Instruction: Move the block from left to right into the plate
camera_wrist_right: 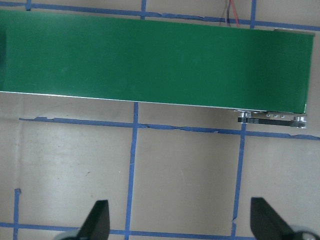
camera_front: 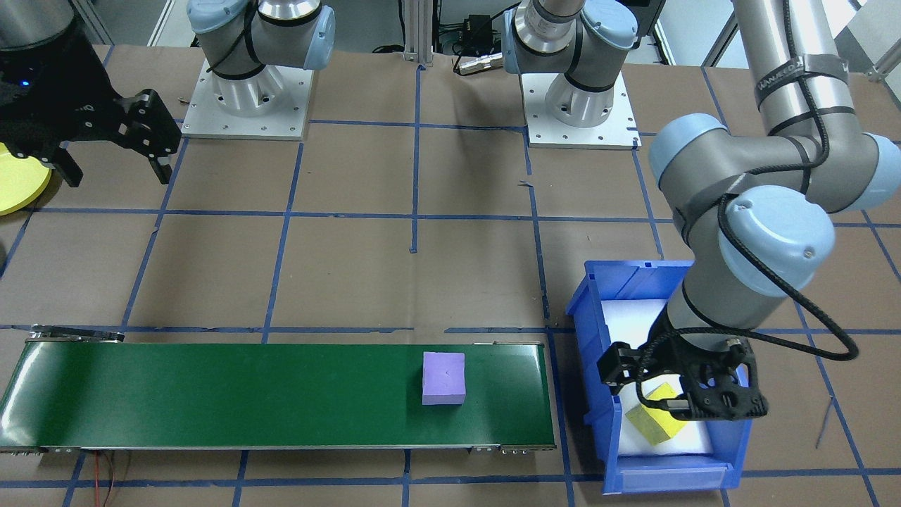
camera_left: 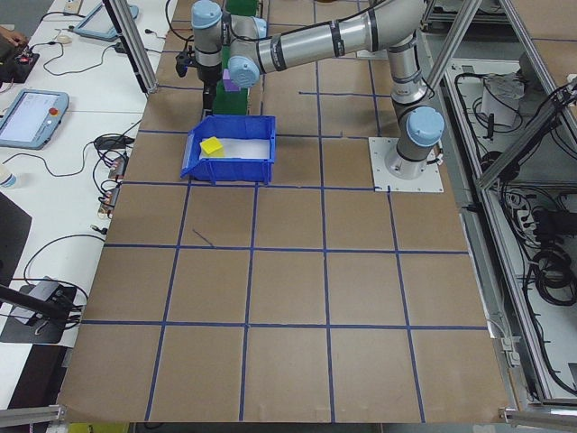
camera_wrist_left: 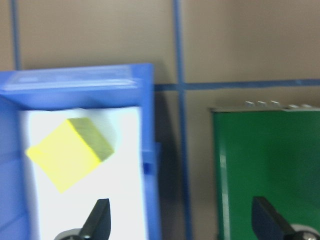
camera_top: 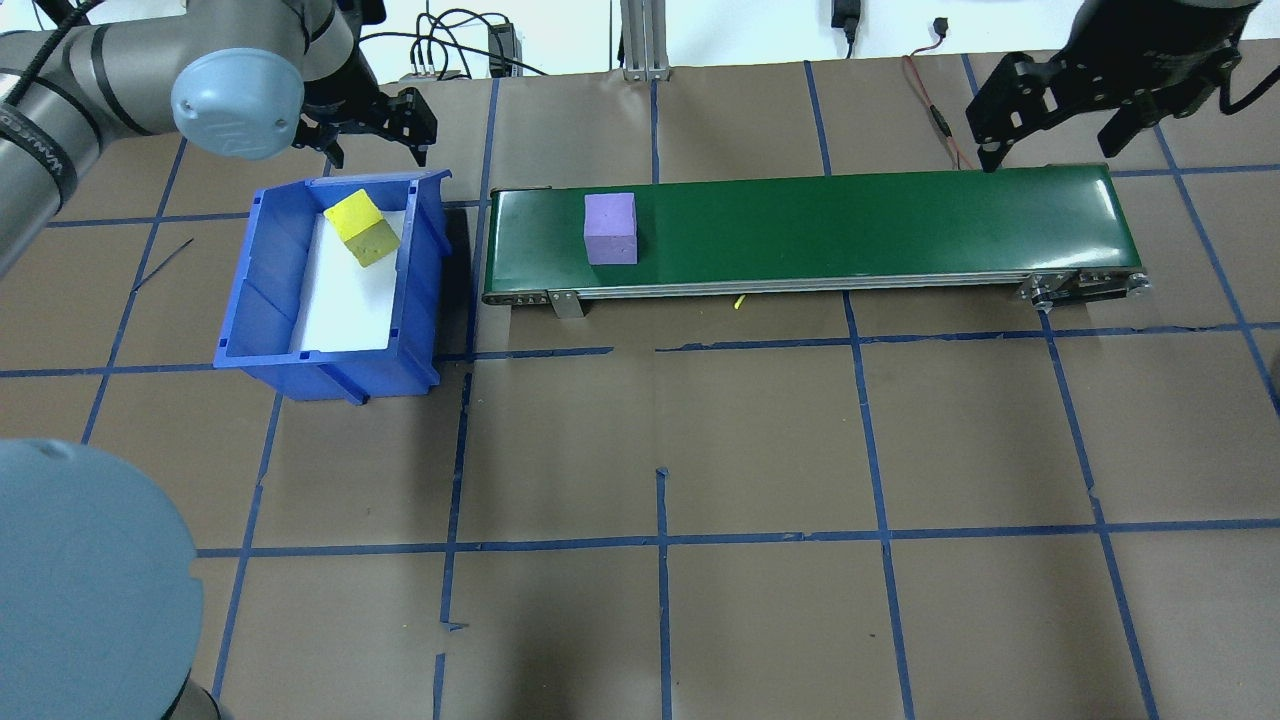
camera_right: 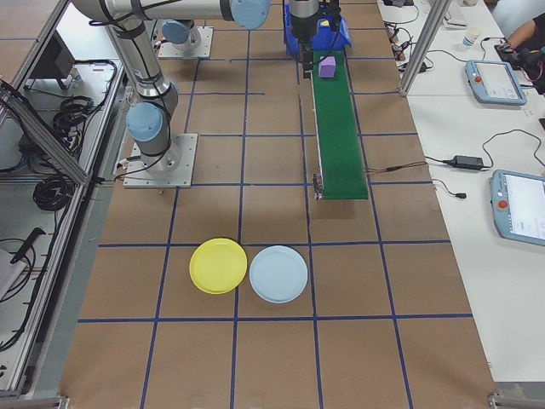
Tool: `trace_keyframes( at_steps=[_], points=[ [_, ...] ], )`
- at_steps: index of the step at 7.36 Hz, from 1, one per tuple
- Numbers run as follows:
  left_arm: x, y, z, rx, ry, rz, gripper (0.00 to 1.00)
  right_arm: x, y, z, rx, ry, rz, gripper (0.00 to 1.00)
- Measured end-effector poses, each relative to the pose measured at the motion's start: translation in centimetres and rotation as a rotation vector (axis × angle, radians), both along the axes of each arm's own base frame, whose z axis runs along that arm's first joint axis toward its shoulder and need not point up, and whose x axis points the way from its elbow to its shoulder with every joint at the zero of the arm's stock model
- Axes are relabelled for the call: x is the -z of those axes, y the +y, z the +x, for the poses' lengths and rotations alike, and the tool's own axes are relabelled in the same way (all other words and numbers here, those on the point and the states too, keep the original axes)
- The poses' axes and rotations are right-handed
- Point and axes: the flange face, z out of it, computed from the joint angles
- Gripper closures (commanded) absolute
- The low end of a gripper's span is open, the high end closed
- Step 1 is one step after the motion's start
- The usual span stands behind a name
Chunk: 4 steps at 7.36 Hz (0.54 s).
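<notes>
Left end effector [camera_front: 679,394] open, empty, near yellow block [camera_front: 654,422]

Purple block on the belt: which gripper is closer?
Left. The left gripper hovers by the blue bin, just past the belt end nearest the purple block; the right gripper is over the opposite end.

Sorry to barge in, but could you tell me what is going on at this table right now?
Two robot arms are passing blocks along a green conveyor toward a yellow plate. A purple block sits on the belt near its left end, held by nobody. The left tool hovers open over the blue bin, where a yellow block lies tilted. The right tool waits open above the belt's far end. The plate holds nothing yet.
</notes>
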Motion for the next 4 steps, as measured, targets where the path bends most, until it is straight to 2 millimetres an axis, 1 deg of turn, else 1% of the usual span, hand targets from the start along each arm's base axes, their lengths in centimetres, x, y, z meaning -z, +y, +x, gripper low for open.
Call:
trace_keyframes(
  at_steps=[1,2,3,4],
  points=[
    [1.5,-0.8,2.2,-0.03,0.0,-0.003,0.0,-0.4,0.1,-1.5,0.016,0.005,-0.006,0.0],
    [2.9,-1.5,3.7,-0.071,0.001,-0.017,0.0,-0.5,0.2,-2.4,0.03,0.006,-0.008,0.0],
    [4.2,-1.7,4.6,-0.152,0.008,-0.019,0.0,-0.4,0.2,-2.9,0.038,0.004,-0.005,0.0],
    [5.6,-1.5,5.0,-0.25,0.015,-0.007,0.0,-0.2,0.3,-3.3,0.047,0.002,-0.001,0.0]
  ],
)
